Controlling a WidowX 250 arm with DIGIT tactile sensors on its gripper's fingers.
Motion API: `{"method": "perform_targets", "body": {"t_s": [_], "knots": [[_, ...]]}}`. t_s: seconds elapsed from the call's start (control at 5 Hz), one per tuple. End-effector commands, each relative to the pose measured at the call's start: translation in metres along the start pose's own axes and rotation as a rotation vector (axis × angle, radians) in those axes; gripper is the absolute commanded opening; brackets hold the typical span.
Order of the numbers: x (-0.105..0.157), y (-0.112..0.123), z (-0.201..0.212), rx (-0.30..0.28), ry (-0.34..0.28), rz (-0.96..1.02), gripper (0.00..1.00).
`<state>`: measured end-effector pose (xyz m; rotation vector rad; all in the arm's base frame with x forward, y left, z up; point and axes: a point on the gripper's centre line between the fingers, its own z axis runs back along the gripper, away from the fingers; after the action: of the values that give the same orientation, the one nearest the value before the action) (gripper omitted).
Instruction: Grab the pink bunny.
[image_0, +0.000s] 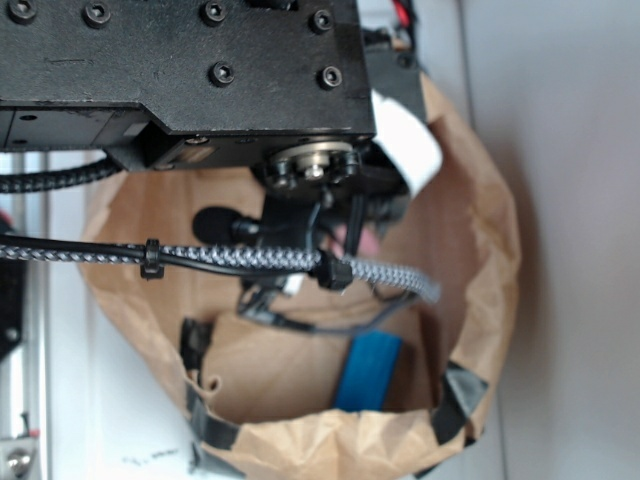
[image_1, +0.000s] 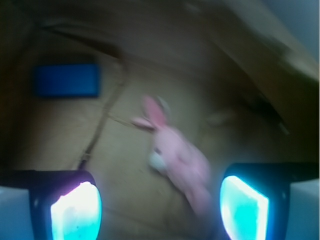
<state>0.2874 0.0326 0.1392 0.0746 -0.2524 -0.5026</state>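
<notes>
Pink bunny (image_1: 177, 157) lies on the paper bag's floor (image_1: 60, 140), ungrasped, between the spread-open, empty gripper (image_1: 160, 207) fingers but nearer the right one; descending and closing remain.

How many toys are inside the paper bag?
2. The pink bunny lies on the bag's floor between the open fingers, nearer the right one. The blue block lies farther off, to the upper left in the wrist view. The arm may hide more.

Paper bag (image_0: 480, 250) walls ringed work space, opening wide. Bag floor around pink bunny (image_1: 177, 157) lay bare; blue block (image_1: 66, 80) sat well apart, far left. End effector (image_1: 160, 205) fingers stood spread, gap free.
</notes>
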Motion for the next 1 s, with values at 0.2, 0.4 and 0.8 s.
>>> {"method": "perform_targets", "body": {"t_s": [0.2,0.4,0.8], "knots": [[0.009,0.007,-0.052,-0.013,0.077,-0.162,1.00],[0.006,0.006,-0.061,-0.008,0.099,-0.185,1.00],[-0.008,0.017,-0.069,0.053,0.126,-0.225,1.00]]}}
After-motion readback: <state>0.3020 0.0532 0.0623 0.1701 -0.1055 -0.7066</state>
